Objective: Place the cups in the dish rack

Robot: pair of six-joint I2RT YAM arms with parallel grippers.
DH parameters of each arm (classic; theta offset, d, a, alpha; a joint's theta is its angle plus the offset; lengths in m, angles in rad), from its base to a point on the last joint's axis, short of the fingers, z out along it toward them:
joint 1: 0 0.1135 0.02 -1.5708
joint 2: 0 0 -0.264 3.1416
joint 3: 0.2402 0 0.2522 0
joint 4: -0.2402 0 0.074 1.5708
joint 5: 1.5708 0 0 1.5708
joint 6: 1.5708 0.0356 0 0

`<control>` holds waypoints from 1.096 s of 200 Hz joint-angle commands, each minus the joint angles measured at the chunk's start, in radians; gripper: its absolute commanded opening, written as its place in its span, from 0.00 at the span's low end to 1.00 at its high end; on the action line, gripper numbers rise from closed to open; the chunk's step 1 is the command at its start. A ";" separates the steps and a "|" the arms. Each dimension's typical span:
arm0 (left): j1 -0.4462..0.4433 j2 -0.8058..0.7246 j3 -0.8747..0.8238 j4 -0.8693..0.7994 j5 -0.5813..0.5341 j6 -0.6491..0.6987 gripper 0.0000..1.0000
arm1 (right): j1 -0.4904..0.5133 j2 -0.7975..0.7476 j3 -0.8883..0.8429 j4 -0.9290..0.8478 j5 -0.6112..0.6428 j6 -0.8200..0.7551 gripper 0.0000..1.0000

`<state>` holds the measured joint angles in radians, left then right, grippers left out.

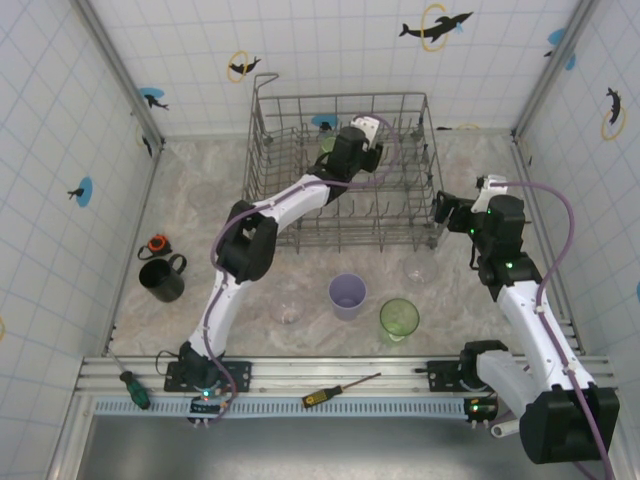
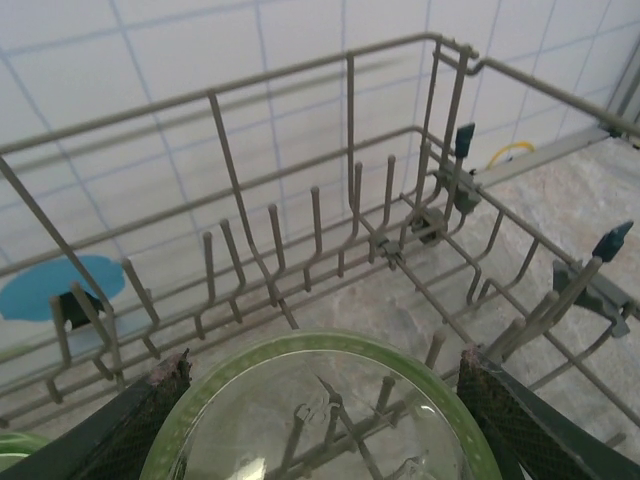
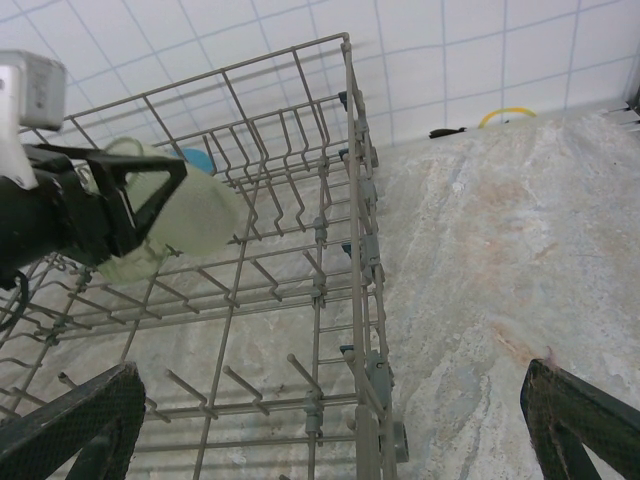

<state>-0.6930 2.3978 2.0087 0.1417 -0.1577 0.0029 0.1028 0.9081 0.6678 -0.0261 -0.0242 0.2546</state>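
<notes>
The grey wire dish rack (image 1: 400, 105) stands at the back middle of the table. My left gripper (image 1: 337, 150) reaches into it, shut on a pale green cup (image 2: 320, 400) held above the tines between both fingers (image 2: 150, 405). In the right wrist view that cup (image 3: 190, 215) hangs over the rack floor (image 3: 300, 300). My right gripper (image 3: 330, 430) is open and holds nothing, just outside the rack's right side (image 1: 446, 215). On the table in front stand a lavender cup (image 1: 347, 296), a green cup (image 1: 398, 319), two clear cups (image 1: 287, 306) (image 1: 420, 268) and a black mug (image 1: 162, 281).
An orange-ringed object (image 1: 158, 243) lies behind the mug. Two screwdrivers (image 1: 131, 386) (image 1: 340, 391) rest on the front rail. Tiled walls close in the left, back and right. A green rim (image 2: 15, 445) shows low in the rack beside my left fingers.
</notes>
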 commanded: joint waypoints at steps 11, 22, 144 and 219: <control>0.004 0.029 0.027 -0.015 -0.008 0.008 0.00 | -0.003 -0.016 -0.025 0.041 -0.009 0.005 1.00; 0.006 0.036 0.027 -0.016 -0.006 0.006 0.00 | -0.003 -0.015 -0.025 0.042 -0.010 0.005 1.00; 0.010 0.072 0.066 0.001 -0.177 0.083 0.32 | -0.003 -0.008 -0.025 0.049 -0.021 0.015 1.00; 0.008 0.102 0.073 -0.004 -0.172 0.117 0.89 | -0.004 0.005 -0.025 0.055 -0.032 0.023 1.00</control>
<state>-0.7055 2.4634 2.0613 0.1646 -0.2710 0.0978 0.1028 0.9100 0.6678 -0.0185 -0.0502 0.2722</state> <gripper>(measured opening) 0.832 0.997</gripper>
